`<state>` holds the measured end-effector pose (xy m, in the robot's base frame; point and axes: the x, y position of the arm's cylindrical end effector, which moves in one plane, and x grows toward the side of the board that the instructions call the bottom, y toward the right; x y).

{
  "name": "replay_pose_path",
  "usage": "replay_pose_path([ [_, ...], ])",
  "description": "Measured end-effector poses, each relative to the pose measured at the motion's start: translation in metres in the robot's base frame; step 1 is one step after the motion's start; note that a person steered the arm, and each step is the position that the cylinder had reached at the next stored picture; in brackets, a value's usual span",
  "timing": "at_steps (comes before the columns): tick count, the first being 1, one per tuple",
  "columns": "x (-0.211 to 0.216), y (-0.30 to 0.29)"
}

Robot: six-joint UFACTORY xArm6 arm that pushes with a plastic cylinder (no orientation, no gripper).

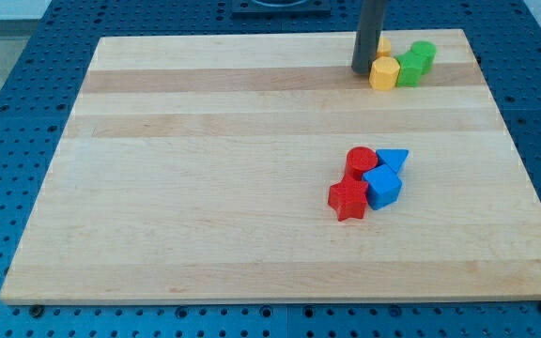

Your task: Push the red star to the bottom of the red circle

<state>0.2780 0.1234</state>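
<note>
The red star [347,199] lies on the wooden board right of centre. The red circle [361,161] sits just above it, toward the view's top and slightly right, touching or nearly touching it. A blue cube [382,187] presses against the star's right side, and a blue triangle [394,160] sits right of the circle. My tip [362,70] rests near the view's top, far above this cluster, just left of a yellow block [384,72].
At the view's top right, the yellow hexagon-like block sits beside two green blocks [416,62]; a second yellow piece [383,44] peeks out behind the rod. The board's edge [280,300] borders a blue pegboard table.
</note>
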Motion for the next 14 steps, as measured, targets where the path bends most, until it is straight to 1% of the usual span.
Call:
replay_pose_path([
  [1,0.000,0.003],
  [2,0.032,-0.032],
  [3,0.095,-0.068],
  [4,0.177,-0.086],
  [5,0.267,-0.090],
  [6,0.341,-0.090],
  [7,0.330,-0.081],
  [9,0.206,-0.075],
  [10,0.171,-0.067],
  [12,0.341,-0.114],
  [13,0.338,-0.104],
  [14,0.260,-0.074],
])
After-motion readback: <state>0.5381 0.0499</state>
